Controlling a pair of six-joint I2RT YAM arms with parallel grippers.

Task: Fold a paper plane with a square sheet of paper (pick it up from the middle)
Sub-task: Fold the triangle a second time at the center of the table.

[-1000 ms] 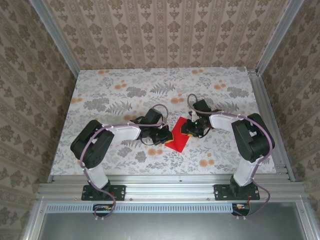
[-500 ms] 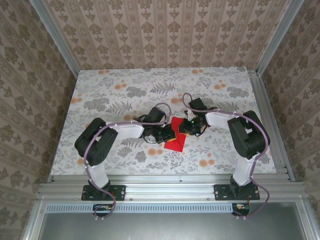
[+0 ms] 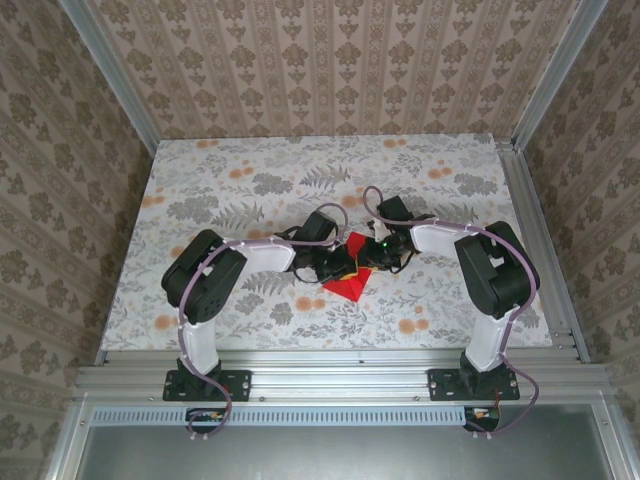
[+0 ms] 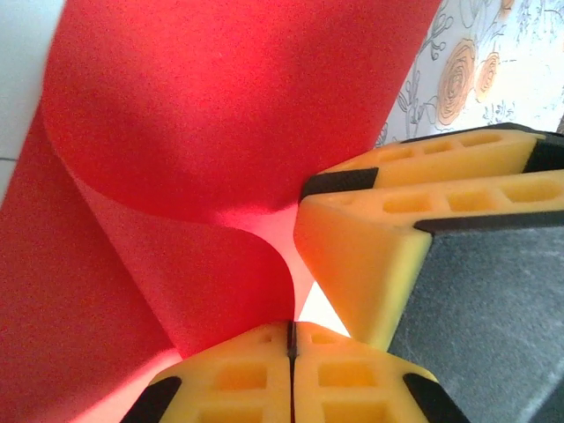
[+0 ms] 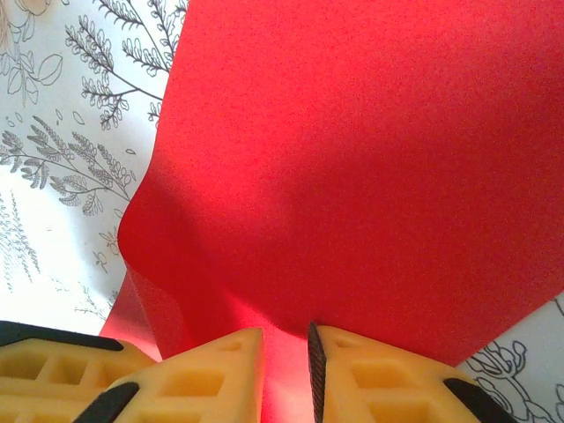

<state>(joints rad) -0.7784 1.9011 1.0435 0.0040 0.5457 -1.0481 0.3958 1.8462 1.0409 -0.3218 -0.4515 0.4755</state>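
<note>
Both arms reach in to the middle of the table [image 3: 250, 180], their wrists nearly meeting over the sheet of paper [image 3: 346, 287]. From above I see red paper poking out on the near side of the two pincers and a smaller red corner on the far side; the rest is hidden under the wrists.

My left pincer [image 4: 291, 328] is clenched. Its yellow fingertips [image 4: 247, 374] press flat together, and a curled fold of the red sheet runs down into the seam between them, so it is grasping the paper. Beyond it the sheet bows in a smooth curve.

My right pincer [image 5: 285, 337] sits just beside the left one. Its fingers [image 5: 379, 374] stand a narrow gap apart with red paper in the gap. Whether it actually clamps the sheet I cannot tell.
</note>
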